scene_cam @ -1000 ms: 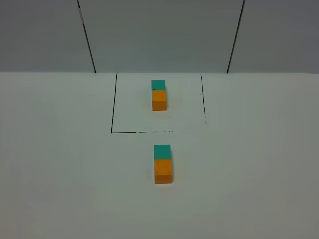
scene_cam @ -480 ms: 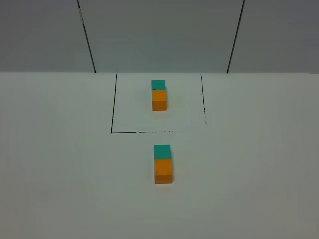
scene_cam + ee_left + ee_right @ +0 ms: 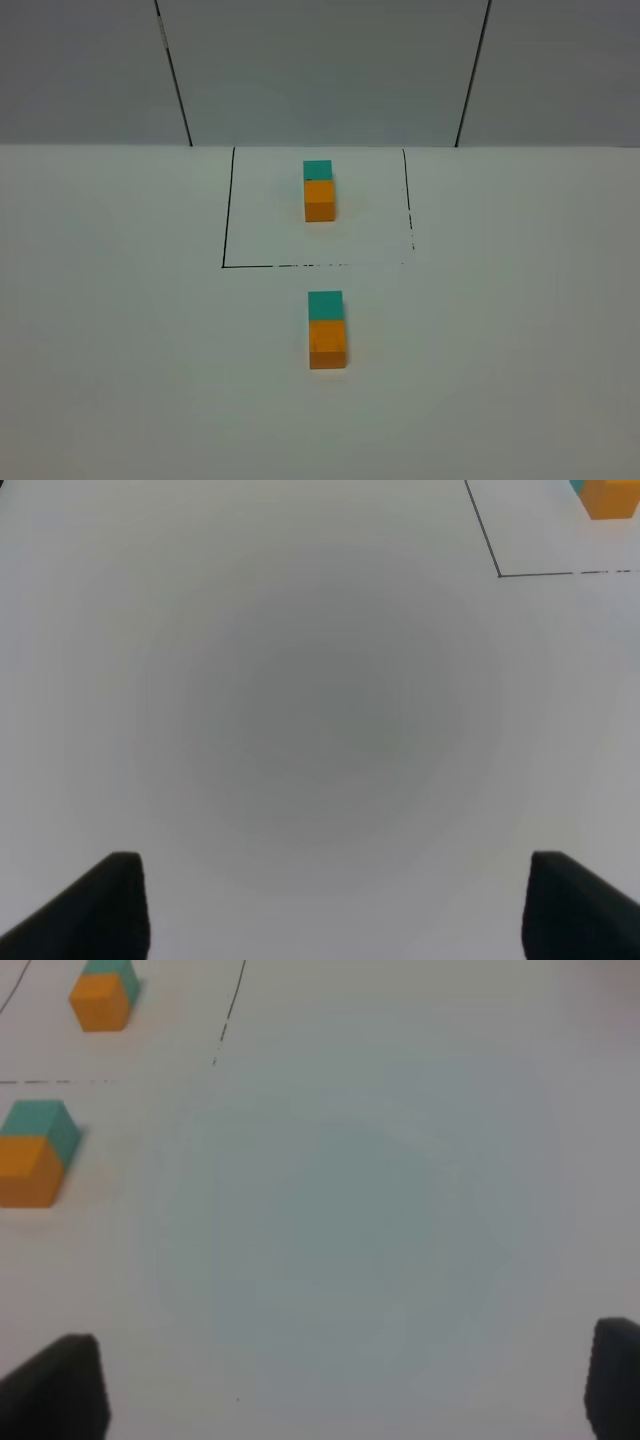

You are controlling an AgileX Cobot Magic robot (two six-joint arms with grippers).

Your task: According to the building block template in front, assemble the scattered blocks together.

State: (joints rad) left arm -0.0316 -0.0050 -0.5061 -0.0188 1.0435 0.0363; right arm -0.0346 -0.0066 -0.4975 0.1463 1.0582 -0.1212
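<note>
The template, a teal cube (image 3: 318, 169) touching an orange cube (image 3: 320, 199), sits inside the black drawn square (image 3: 224, 230) at the back. In front of the square, the loose teal block (image 3: 325, 304) and loose orange block (image 3: 328, 344) stand joined in a line, teal farther back. The right wrist view shows this pair, teal (image 3: 42, 1123) and orange (image 3: 28, 1168), and the template orange cube (image 3: 100, 1002). The left wrist view shows the template orange cube (image 3: 612, 497). My left gripper (image 3: 335, 905) and right gripper (image 3: 345, 1390) are open, empty, over bare table, out of the exterior view.
The white table (image 3: 120, 330) ends at a grey panelled wall (image 3: 320, 70) behind the drawn square. The square's front line (image 3: 560, 574) shows in the left wrist view.
</note>
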